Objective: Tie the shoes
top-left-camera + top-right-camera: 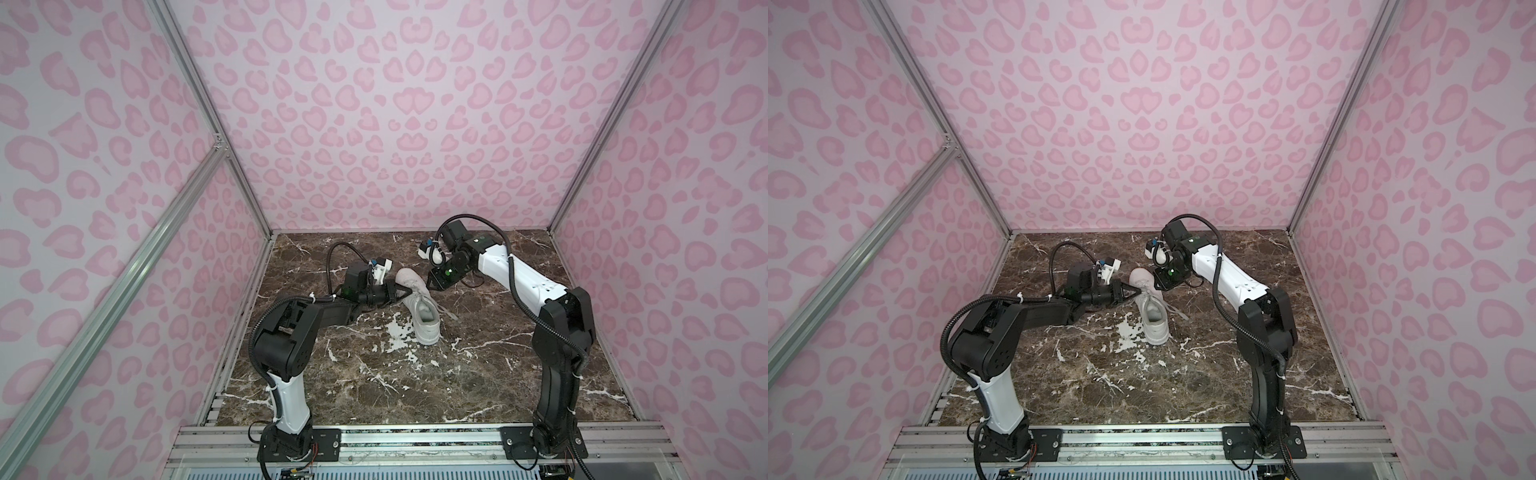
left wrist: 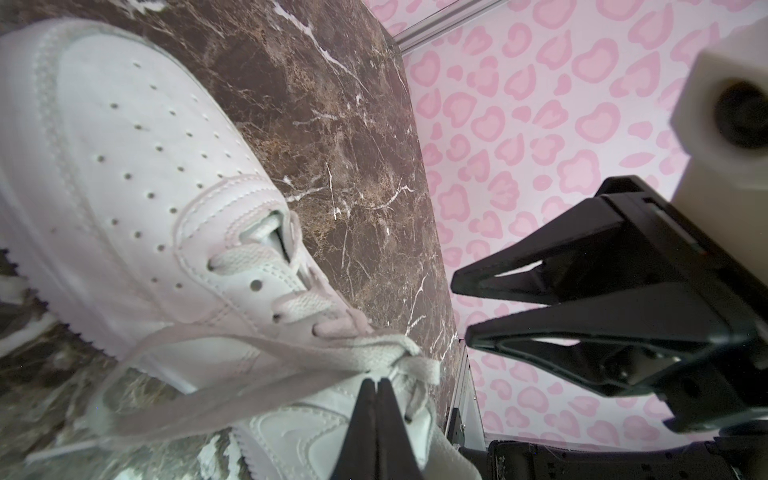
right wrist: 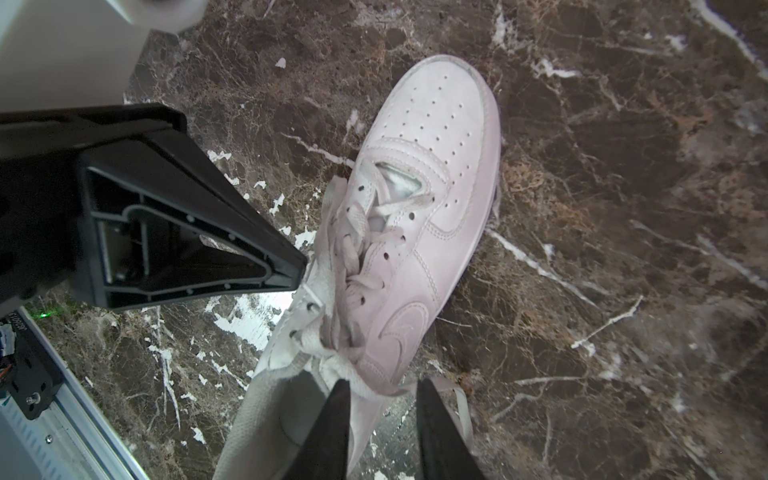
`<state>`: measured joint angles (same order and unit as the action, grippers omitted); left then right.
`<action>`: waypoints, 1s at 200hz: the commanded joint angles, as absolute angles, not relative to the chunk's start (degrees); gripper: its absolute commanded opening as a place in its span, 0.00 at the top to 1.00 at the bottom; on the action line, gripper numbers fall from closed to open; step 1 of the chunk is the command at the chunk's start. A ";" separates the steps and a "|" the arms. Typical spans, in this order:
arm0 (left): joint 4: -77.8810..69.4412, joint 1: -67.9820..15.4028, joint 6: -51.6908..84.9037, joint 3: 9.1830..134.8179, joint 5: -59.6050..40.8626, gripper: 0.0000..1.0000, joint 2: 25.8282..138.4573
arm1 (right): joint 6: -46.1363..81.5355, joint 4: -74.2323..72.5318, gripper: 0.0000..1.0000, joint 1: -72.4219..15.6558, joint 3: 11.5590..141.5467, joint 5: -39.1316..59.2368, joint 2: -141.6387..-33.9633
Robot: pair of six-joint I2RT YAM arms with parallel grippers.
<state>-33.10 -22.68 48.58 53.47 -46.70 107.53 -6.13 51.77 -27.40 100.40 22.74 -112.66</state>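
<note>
One white sneaker (image 1: 419, 305) sits on the marble tabletop (image 1: 374, 386) between the arms. The left gripper (image 2: 376, 383) is clenched on a lace (image 2: 249, 349); the right gripper (image 3: 383, 382) hangs parted over the laces near the collar.

Bright, even diffuse light; soft, faint shadows on marble tabletop (image 1: 374, 395) in both top views. Wrist views fisheye-warped at edges (pink cast on sneaker (image 3: 432, 166)), near laces (image 2: 257, 347) blurred.
</note>
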 commanded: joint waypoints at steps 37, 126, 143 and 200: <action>-35.90 -22.52 48.52 52.41 -47.06 0.96 105.18 | -4.17 49.46 0.71 -27.42 98.53 24.43 -111.08; -29.28 -21.01 44.33 50.03 -45.09 0.97 100.49 | -5.18 48.84 0.72 -27.64 98.05 27.03 -112.87; -27.82 -20.76 43.41 49.99 -44.91 0.97 99.94 | -5.10 48.54 0.74 -27.77 97.95 27.38 -113.20; -27.82 -20.72 44.33 50.68 -46.54 0.85 101.05 | -4.61 47.99 0.74 -27.93 97.34 27.73 -113.65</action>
